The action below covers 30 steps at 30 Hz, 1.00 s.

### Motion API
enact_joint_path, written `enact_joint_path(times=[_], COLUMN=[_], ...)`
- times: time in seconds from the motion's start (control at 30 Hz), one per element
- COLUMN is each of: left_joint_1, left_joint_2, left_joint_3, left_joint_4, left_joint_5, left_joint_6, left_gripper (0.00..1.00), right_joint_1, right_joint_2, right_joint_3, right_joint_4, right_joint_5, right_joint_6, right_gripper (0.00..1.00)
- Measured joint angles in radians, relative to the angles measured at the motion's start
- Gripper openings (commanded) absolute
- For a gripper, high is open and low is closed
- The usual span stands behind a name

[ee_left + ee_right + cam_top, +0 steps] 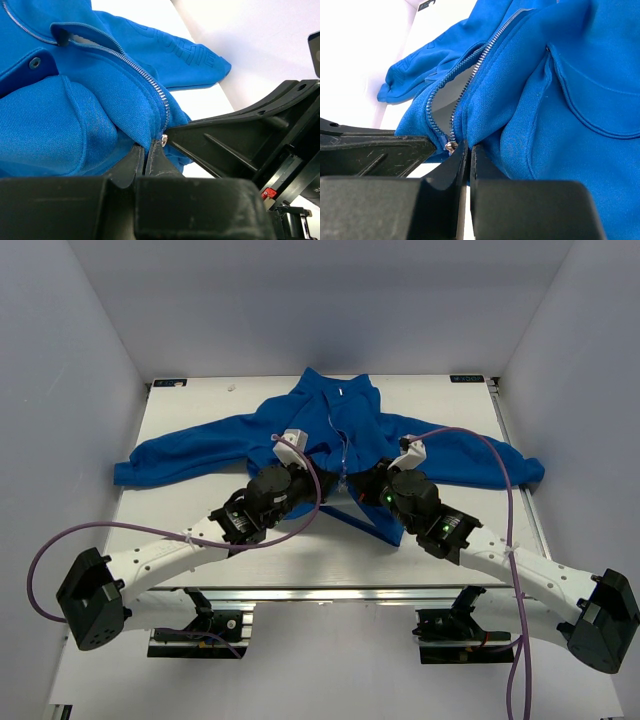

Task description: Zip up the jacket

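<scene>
The royal-blue jacket (340, 420) lies spread on the white table (200, 405), collar at the far side and sleeves out left and right. Its light zipper (135, 70) is open at the lower part, and pale lining shows in the right wrist view (451, 92). My left gripper (325, 478) is shut on the jacket's left front edge at the zipper's bottom end (147, 150), beside a small metal zipper piece (163, 140). My right gripper (365, 480) is shut on the right front edge (469, 147), next to the metal piece (451, 146). The two grippers nearly touch.
White walls enclose the table on three sides. Black markers sit at the far corners (168, 383) (466, 377). Purple cables (480, 440) loop over both arms. The jacket's hem (375, 528) hangs lifted below the grippers.
</scene>
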Motion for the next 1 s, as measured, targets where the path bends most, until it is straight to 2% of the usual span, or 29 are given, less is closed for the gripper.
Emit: enact_joint_path(times=[0.47,1.0], left_joint_1=[-0.001,0.0], left_joint_2=[-0.021,-0.023], left_joint_3=[-0.016,-0.032], left_joint_4=[-0.015,-0.031], left_joint_5=[-0.013,0.107], left_joint_6=[0.029,0.1], left_gripper=[0.0,0.0], right_joint_1=[-0.006,-0.028], right_joint_2=[0.053,0.054], right_joint_3=[0.172,0.171], right_joint_4=[-0.21,-0.237], right_joint_5=[-0.032,-0.057], right_joint_6=[-0.005,-0.054], right_gripper=[0.0,0.0])
